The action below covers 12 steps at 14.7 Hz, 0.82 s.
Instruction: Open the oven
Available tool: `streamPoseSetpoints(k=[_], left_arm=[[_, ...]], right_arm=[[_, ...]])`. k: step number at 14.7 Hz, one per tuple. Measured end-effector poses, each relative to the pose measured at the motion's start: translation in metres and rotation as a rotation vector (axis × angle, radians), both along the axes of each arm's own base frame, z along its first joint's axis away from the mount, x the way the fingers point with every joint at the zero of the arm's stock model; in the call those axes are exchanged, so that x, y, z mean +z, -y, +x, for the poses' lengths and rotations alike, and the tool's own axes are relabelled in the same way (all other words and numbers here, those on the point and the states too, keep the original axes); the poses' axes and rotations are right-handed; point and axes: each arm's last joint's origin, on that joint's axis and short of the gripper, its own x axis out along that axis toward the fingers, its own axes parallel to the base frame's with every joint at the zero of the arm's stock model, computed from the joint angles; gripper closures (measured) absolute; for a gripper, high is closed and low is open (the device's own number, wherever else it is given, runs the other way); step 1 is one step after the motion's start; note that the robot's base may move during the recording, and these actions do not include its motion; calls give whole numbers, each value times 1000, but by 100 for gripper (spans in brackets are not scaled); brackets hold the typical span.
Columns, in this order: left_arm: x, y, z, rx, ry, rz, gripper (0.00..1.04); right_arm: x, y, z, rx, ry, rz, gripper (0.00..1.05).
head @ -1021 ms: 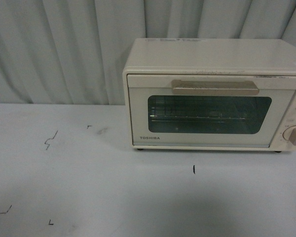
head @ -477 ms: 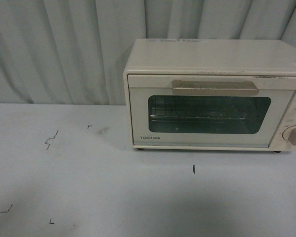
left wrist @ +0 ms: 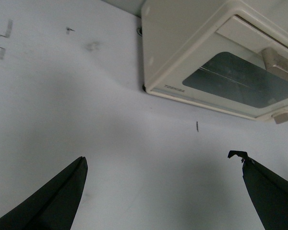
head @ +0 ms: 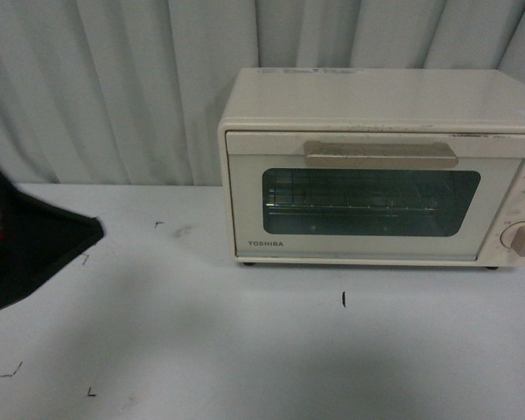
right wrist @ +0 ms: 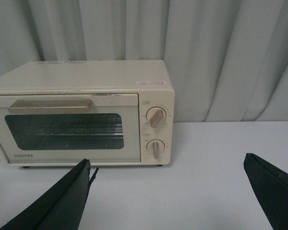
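The cream-white TOSHIBA oven (head: pixel 376 166) stands on the white table at the back right, door shut, its beige bar handle (head: pixel 381 154) across the top of the glass window. It also shows in the left wrist view (left wrist: pixel 221 57) and the right wrist view (right wrist: pixel 81 112), with its two knobs (right wrist: pixel 156 117) at right. A dark part of my left arm (head: pixel 26 245) shows at the left edge of the front view. My left gripper (left wrist: pixel 163 165) is open and empty above the table, short of the oven. My right gripper (right wrist: pixel 168 165) is open and empty, facing the oven.
The white table (head: pixel 201 332) carries small black marks (head: pixel 344 300). A pleated grey curtain (head: pixel 114 87) hangs behind the table and the oven.
My left arm has come into the front view at the left edge; it was out of view before. The oven has not moved.
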Motion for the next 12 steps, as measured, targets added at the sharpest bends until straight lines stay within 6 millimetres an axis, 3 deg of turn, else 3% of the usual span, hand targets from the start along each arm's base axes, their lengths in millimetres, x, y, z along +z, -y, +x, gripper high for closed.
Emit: streamPoseSetpoints(k=[2, 4, 6, 9, 12], left_arm=[[-22, 24, 25, -36, -94, -69, 7], [-60, 46, 32, -54, -263, -120, 7], [-81, 67, 37, -64, -347, -155, 7], [-91, 88, 46, -62, -402, -243, 7], [-95, 94, 46, -53, -432, -278, 7]], right_arm=[[0, 0, 0, 0, 0, 0, 6], [0, 0, 0, 0, 0, 0, 6], [0, 0, 0, 0, 0, 0, 6], [0, 0, 0, 0, 0, 0, 6], [0, 0, 0, 0, 0, 0, 6]])
